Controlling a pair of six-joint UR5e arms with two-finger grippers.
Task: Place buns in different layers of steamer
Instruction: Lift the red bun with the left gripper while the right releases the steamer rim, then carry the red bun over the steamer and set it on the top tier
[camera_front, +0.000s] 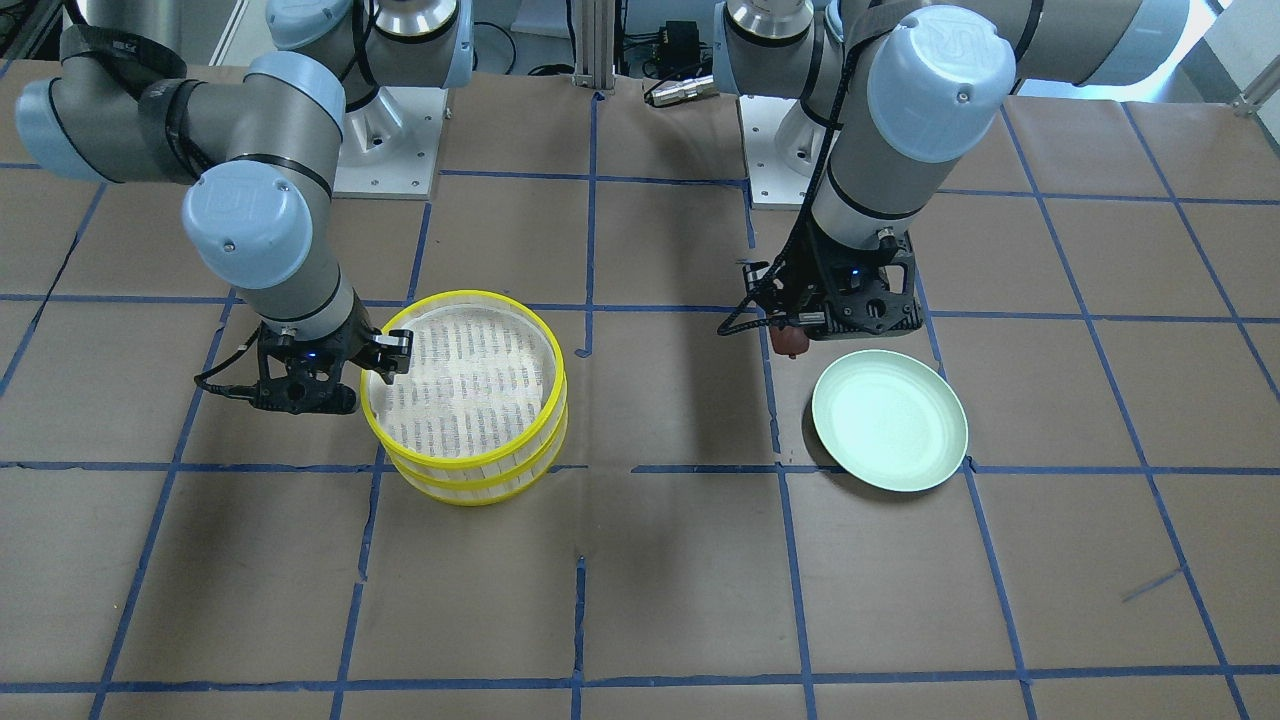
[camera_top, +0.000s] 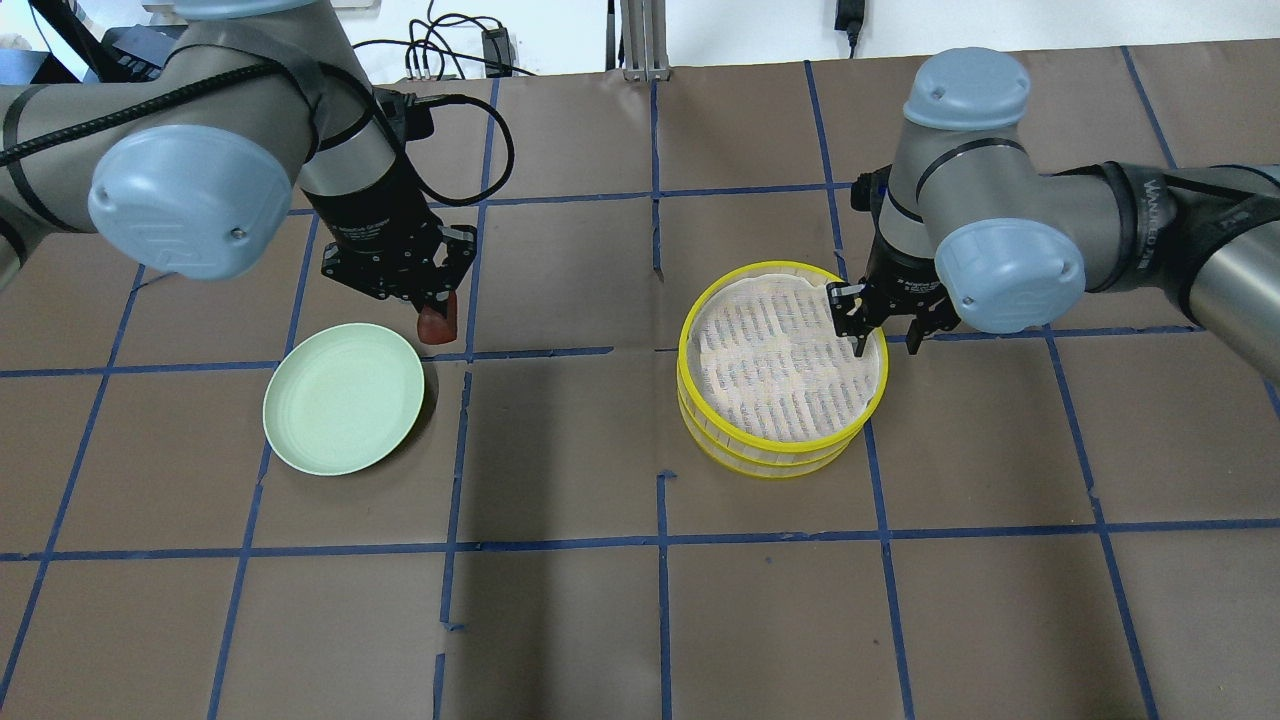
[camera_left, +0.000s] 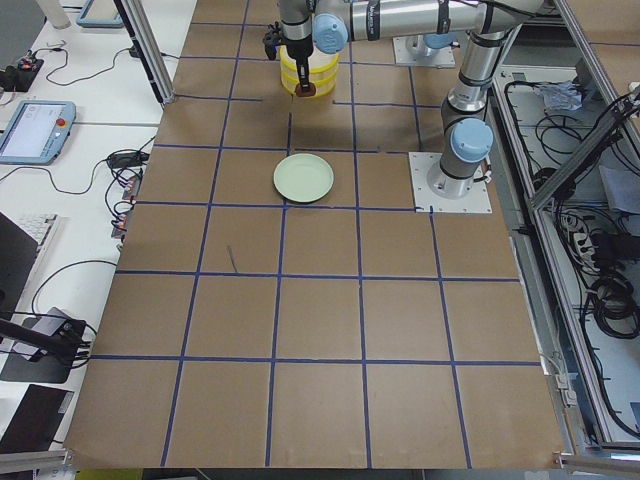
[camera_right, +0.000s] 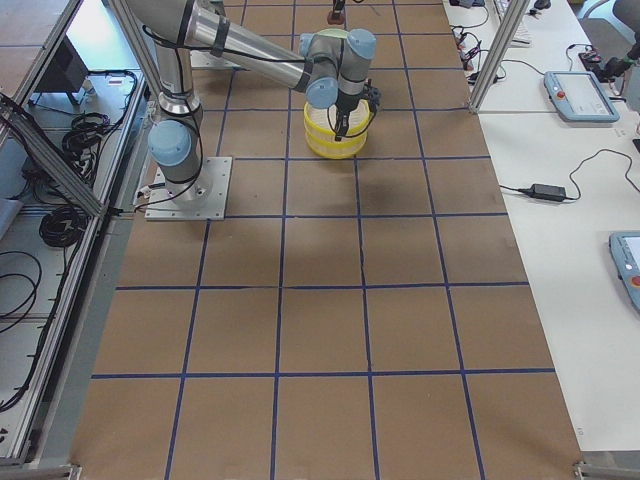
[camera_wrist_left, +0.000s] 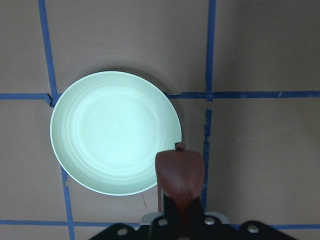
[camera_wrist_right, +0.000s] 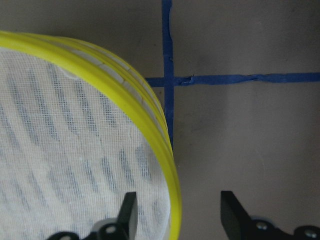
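Left gripper (camera_top: 437, 308) is up off the brown paper-covered table with its blue tape grid (camera_top: 560, 620), fingers clamped on the reddish-brown disc-shaped bun (camera_top: 437, 323). The bun hangs below the fingertips, raised clear of the pale green round plate (camera_top: 343, 410) and near the plate's rim on the side facing the steamer. In the left wrist view the bun (camera_wrist_left: 180, 175) covers part of that bare plate (camera_wrist_left: 115, 145).

Across the way, the two yellow-rimmed steamer trays stand stacked, the top tray (camera_top: 682, 355) on the lower tray (camera_top: 760, 472). The plate sits toward the table's left-end edge and the stack is nearer the middle. Both are roughly halfway between the robot's edge and the operators' edge.

Right gripper (camera_top: 885, 342) is at the stack with its fingers apart, straddling the top tray's yellow rim on its right side. One finger is over the whitish woven liner and the other is outside the wall. The right wrist view shows that rim running between the two fingers (camera_wrist_right: 129, 212).

Here's what the next move turns on: the stack lies well apart from the loaded left gripper, off to the robot's right, with open table between them. The right gripper is the one already on the tray. My read is that it's letting go of that rim.

The top liner looks bare. The white bun shows in no view, so whether it lies under the top tray can't be told.
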